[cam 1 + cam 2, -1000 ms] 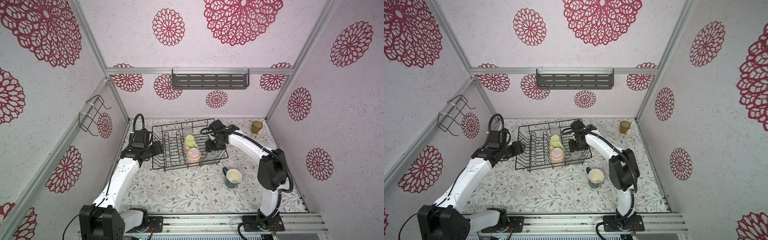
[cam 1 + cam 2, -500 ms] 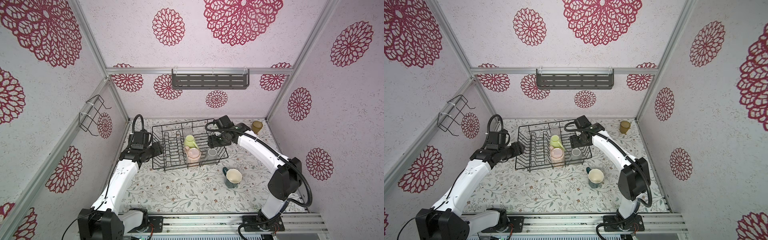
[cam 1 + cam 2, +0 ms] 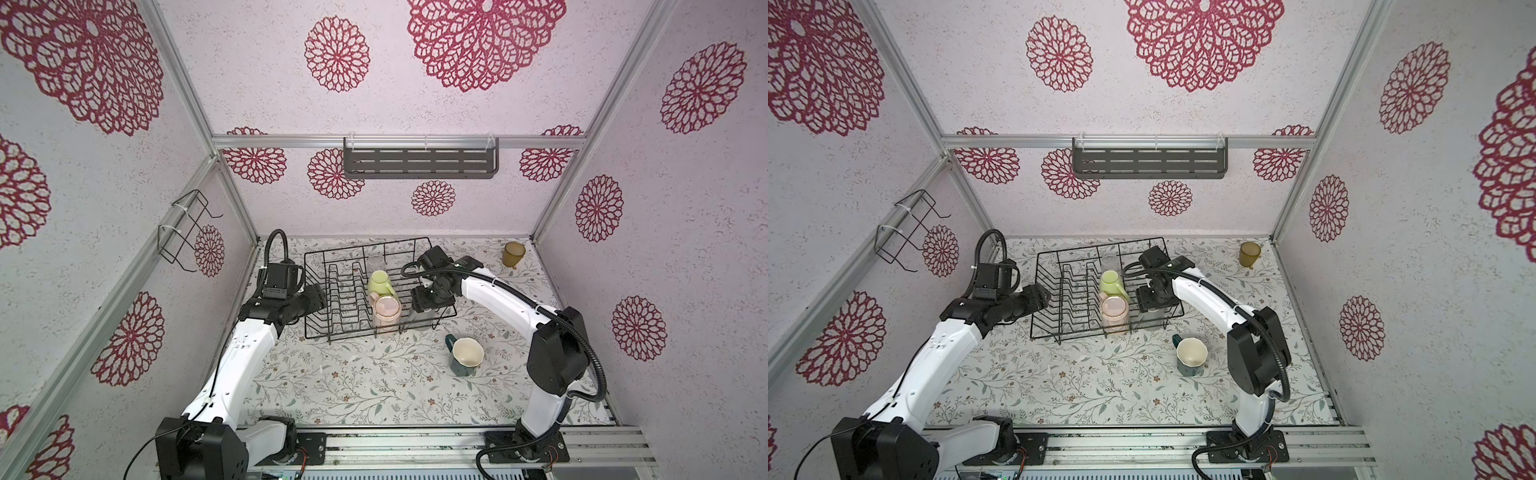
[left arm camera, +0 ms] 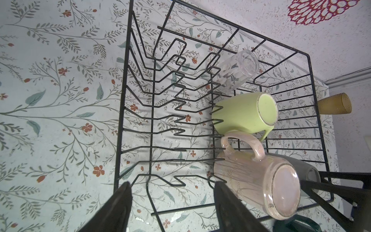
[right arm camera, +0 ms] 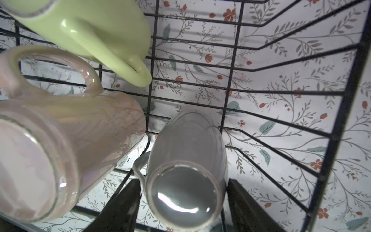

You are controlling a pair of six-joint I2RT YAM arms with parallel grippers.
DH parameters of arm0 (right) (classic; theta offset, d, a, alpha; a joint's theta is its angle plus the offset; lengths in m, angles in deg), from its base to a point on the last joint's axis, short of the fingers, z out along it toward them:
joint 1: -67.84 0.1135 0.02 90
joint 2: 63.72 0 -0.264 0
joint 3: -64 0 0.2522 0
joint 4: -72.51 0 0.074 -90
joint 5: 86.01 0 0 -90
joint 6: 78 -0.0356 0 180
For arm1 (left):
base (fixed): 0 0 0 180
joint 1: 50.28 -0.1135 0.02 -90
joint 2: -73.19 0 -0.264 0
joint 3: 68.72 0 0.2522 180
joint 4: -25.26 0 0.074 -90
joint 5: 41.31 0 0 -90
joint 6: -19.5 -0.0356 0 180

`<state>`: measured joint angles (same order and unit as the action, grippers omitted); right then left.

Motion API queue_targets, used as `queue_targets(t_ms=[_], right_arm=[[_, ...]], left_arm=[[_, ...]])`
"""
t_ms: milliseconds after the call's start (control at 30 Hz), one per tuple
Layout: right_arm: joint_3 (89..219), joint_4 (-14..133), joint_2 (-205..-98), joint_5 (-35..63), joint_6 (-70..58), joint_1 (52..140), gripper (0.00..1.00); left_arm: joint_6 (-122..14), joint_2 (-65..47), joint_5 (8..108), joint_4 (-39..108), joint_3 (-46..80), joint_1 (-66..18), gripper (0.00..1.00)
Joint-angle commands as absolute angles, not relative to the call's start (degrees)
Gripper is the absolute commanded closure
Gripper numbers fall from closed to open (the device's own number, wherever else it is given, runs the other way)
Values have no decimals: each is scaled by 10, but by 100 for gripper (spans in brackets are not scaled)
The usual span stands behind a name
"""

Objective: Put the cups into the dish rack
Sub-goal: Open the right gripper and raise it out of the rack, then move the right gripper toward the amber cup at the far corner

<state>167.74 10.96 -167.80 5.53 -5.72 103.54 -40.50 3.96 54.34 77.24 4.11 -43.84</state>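
Note:
The black wire dish rack (image 3: 365, 245) holds several cups bottom-up: a clear glass (image 3: 375, 262), a yellow-green mug (image 3: 380, 282), a pale pink mug (image 3: 386, 309) and a grey mug (image 5: 188, 144). My right gripper (image 3: 428, 305) hangs over the grey mug, open, its fingers (image 5: 124, 200) close beside the mug's walls with a thin gap. The left gripper (image 3: 318, 297) is open at the rack's left rim (image 4: 122, 100), and only rack wires lie between its fingers (image 4: 120, 202). A teal mug (image 3: 465, 357) stands upright on the table in front of the rack. An amber tumbler (image 3: 513, 254) stands at the back right corner.
A grey slotted shelf (image 3: 419, 162) hangs on the back wall, and a small bent wire holder (image 3: 185, 232) on the left wall. The floral table (image 3: 353, 386) runs from the rack to the front rail. The right arm's elbow (image 3: 557, 357) stands right of the teal mug.
Half a second ago the right gripper had drawn back, baring the grey mug. It now sits over the mug again, and its elbow has swung. The left arm has hardly moved.

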Motion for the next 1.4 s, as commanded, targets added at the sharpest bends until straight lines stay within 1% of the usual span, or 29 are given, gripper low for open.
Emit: queue_targets(t_ms=[0, 133, 267, 400, 533, 600, 833, 1100, 1267, 1300, 1367], right_arm=[[1687, 116, -1687, 41, -69, 1035, 33], [1690, 125, -1693, 41, -71, 1035, 40], [1688, 137, -1692, 20, -75, 1034, 40], [1701, 129, -1704, 21, -75, 1033, 40], [1691, 137, -1692, 24, -75, 1033, 40], [1694, 132, -1692, 19, -69, 1034, 40], [1690, 125, -1675, 8, -70, 1033, 36], [1703, 124, -1636, -35, -63, 1033, 31], [1665, 172, -1571, -84, -71, 1033, 27], [1648, 186, -1554, -98, -74, 1032, 27], [1615, 212, -1517, -131, -82, 1026, 25]], left_arm=[[-411, 49, 544, 773, 39, -442, 32], [-411, 54, 539, 768, 33, -442, 32], [-413, 47, 539, 778, 42, -442, 32], [-410, 44, 548, 761, 34, -442, 32], [-411, 34, 548, 780, 49, -442, 32], [-411, 37, 549, 765, 41, -442, 32], [-412, 36, 552, 770, 47, -442, 32], [-412, 50, 552, 776, 49, -442, 31], [-413, 57, 554, 796, 63, -442, 31], [-414, 61, 563, 787, 60, -442, 31], [-418, 68, 615, 766, 57, -441, 32]])
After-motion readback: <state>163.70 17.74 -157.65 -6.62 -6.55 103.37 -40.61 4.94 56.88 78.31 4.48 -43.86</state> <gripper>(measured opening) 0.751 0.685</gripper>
